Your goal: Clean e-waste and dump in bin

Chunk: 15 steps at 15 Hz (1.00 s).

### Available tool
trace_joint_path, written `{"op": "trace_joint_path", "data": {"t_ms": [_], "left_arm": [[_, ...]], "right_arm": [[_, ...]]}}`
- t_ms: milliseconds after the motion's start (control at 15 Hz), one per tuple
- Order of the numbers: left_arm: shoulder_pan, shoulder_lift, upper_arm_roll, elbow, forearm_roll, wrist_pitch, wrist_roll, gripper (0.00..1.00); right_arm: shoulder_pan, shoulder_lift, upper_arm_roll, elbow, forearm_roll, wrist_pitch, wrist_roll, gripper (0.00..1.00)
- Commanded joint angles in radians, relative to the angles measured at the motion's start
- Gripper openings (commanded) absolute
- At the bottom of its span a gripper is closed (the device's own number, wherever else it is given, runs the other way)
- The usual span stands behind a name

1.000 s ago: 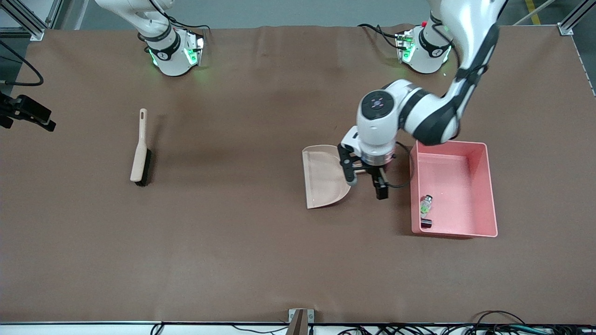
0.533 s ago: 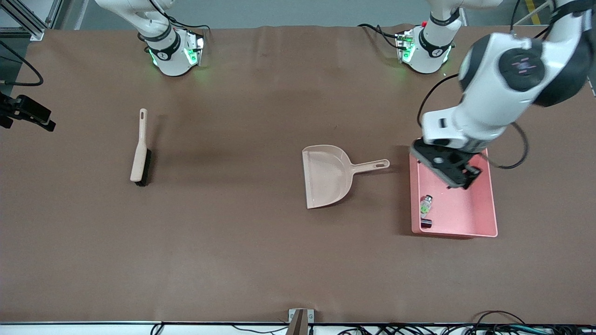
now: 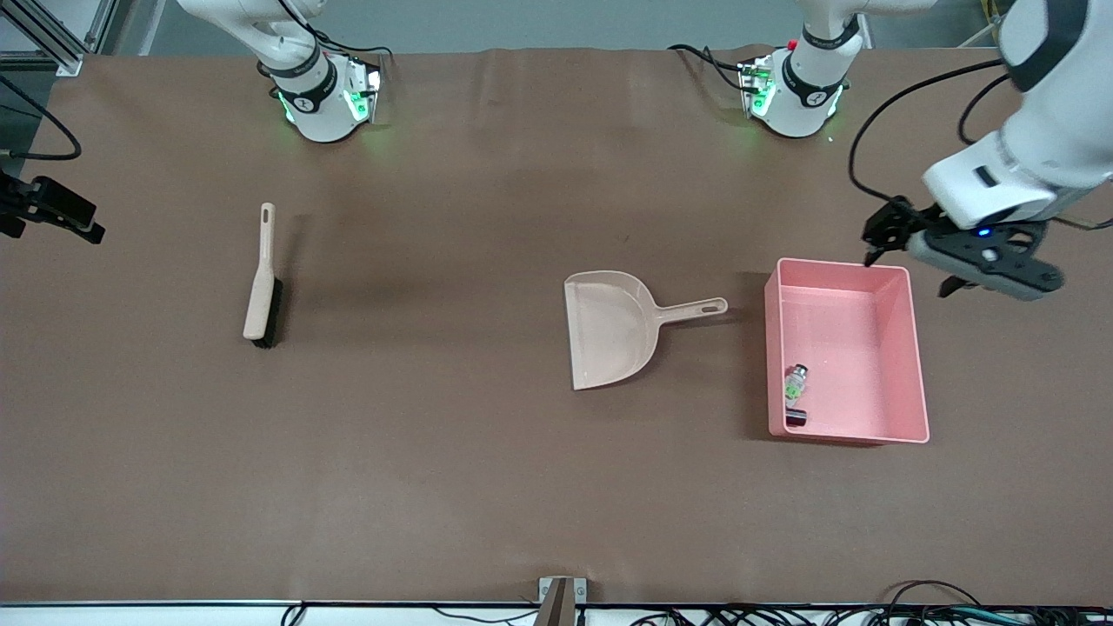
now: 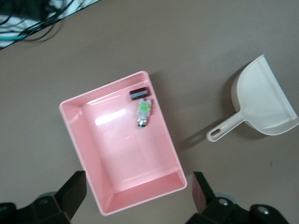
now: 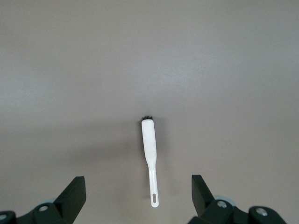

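1. The left gripper hung in the air over the bin's edge toward the robots' bases, its jaws spread wide with nothing between them.
2. The bin, a pink tub, sat directly below that gripper on the brown table; the left wrist view looked straight down into it.
3. The e-waste lay inside the bin, in the corner nearest the front camera on the dustpan's side: the white-grey component with green bits and the dark cylinder just beside it, against the wall.
4. The beige dustpan lay empty on the table beside the bin, its handle pointing at the bin, apart from it.
5. The right gripper hung high over the brush, jaws apart and empty; that arm waited.
6. The brush lay toward the right arm's end, well apart from the dustpan.
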Motion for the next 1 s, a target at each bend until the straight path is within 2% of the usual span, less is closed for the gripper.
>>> {"op": "trace_joint_path", "data": {"t_ms": [0, 333, 533, 933], "left_arm": [[0.038, -0.048, 0.000, 0.004, -0.001, -0.068, -0.022, 1.00], [0.051, -0.099, -0.006, 0.001, 0.036, -0.163, -0.226, 1.00], [0.080, -0.108, -0.046, -0.002, 0.035, -0.172, -0.297, 1.00], [0.106, -0.117, -0.055, 0.001, 0.033, -0.174, -0.312, 1.00]], "right_arm": [[-0.004, -0.003, 0.001, 0.004, -0.003, -0.009, -0.001, 1.00], [-0.005, -0.002, -0.001, 0.008, -0.003, -0.002, -0.003, 1.00], [-0.007, -0.003, -0.003, 0.008, -0.003, -0.015, -0.003, 1.00], [-0.007, -0.003, -0.004, 0.007, -0.003, -0.028, -0.003, 1.00]]}}
